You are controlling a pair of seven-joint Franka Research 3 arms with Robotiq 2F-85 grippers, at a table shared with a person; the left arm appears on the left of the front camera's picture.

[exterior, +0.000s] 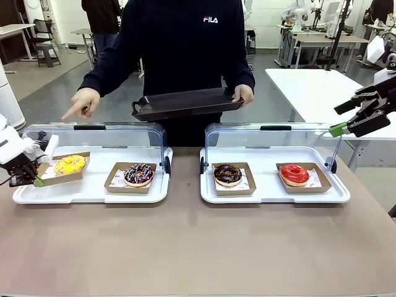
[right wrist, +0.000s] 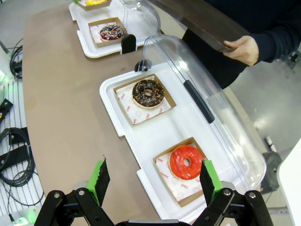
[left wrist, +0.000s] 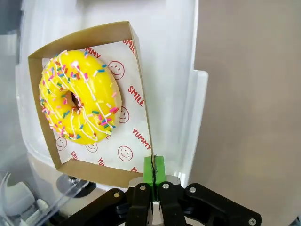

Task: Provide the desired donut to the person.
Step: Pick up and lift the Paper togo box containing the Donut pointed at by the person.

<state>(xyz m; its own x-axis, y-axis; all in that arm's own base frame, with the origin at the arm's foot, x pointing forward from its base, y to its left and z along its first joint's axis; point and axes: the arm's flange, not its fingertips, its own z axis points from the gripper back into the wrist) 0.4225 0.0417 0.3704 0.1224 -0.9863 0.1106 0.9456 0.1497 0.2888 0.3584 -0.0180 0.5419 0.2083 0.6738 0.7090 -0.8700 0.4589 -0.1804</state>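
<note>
Glossy yellow donut (left wrist: 77, 96), square cardboard tray (left wrist: 94, 172)

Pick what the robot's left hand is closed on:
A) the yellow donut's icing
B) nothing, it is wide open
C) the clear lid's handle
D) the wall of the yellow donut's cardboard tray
D: in the left wrist view the left hand has its green pads pinched together on the wall of the brown cardboard tray, clear of the yellow sprinkled donut lying in it.
</note>
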